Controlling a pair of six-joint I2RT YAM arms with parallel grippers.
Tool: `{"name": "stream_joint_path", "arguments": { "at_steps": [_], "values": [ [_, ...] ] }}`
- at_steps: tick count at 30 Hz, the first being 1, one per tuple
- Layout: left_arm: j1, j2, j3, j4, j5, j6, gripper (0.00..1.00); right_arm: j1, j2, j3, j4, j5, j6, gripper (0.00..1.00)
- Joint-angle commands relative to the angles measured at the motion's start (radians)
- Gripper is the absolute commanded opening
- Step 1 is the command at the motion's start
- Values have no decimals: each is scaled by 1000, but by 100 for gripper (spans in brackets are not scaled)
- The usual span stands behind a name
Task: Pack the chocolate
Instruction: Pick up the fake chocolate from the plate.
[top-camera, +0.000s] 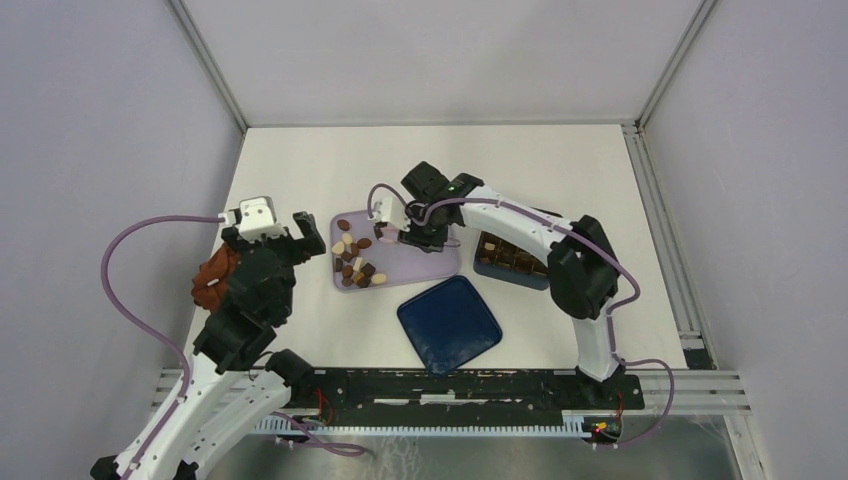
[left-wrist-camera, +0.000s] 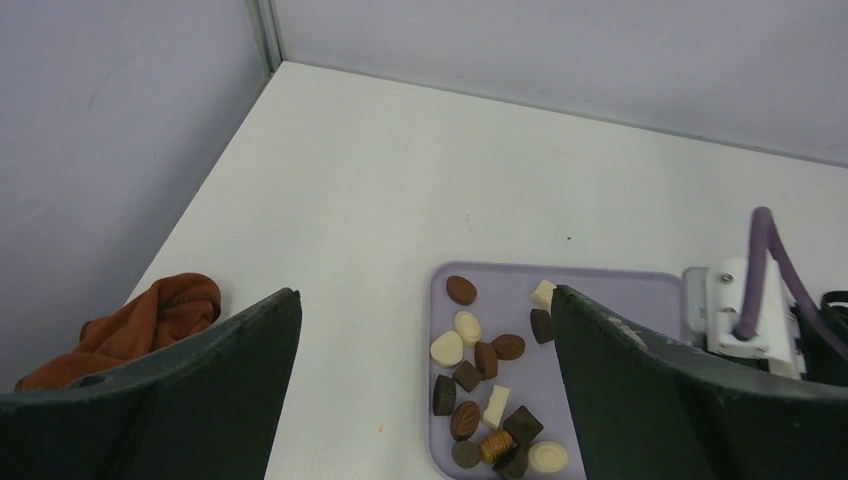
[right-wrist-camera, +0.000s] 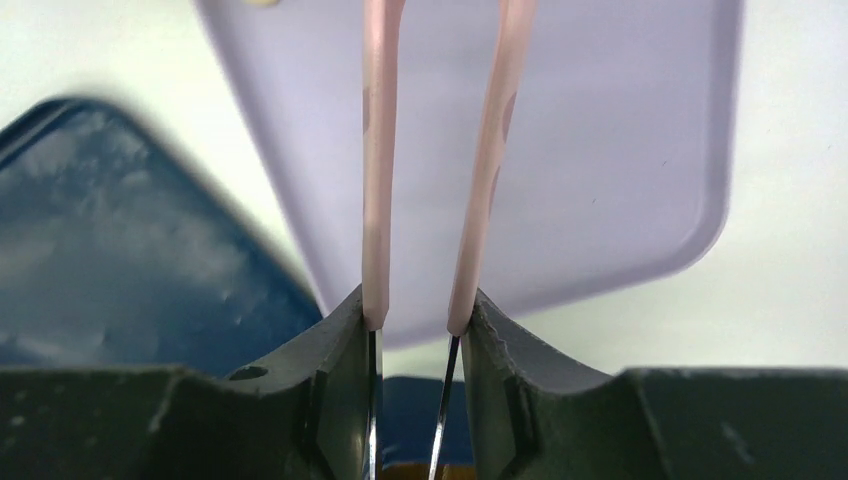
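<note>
The right gripper (right-wrist-camera: 415, 322) pinches the pink tongs (right-wrist-camera: 375, 150); squeezed unevenly, their tips may flick a chocolate (left-wrist-camera: 509, 346) off the lavender tray (left-wrist-camera: 610, 288); left gripper (left-wrist-camera: 425, 300) spread, empty

Two arms, same build.
- Left arm (top-camera: 245, 300), lower left of top view: white links, chunky black joint housings.
- Right arm (top-camera: 585, 280), right of centre: same white and black, small green light (top-camera: 452, 185) near wrist.
- Left wrist camera (top-camera: 255, 213): white box. Right wrist camera (top-camera: 383, 210): same.
- Left cable (top-camera: 115, 280): purple, loops wide off arm. Right cable (top-camera: 637, 290): purple, follows arm.
- Left gripper (left-wrist-camera: 425, 295): fingers (left-wrist-camera: 200, 390) dark grey, matte, broad, edges scuffed.
- Right gripper (right-wrist-camera: 415, 305): same dark moulded fingers, small round hole (right-wrist-camera: 247, 372) in one.
- Base rail (top-camera: 460, 385): black bar along bottom; red and yellow wires (top-camera: 600, 427) at right end.
</note>
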Motion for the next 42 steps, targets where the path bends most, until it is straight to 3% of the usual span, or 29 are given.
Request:
{"name": "stream_joint_path", "arguments": {
  "at_steps": [1, 15, 42],
  "values": [
    [14, -10, 1, 20, 6, 38, 98, 18, 110, 164, -23, 71, 65, 40],
    [46, -26, -2, 30, 42, 34, 98, 19, 318, 357, -53, 135, 106, 44],
    [81, -24, -2, 37, 85, 28, 98, 23, 380, 403, -76, 163, 125, 46]
  ]
}}
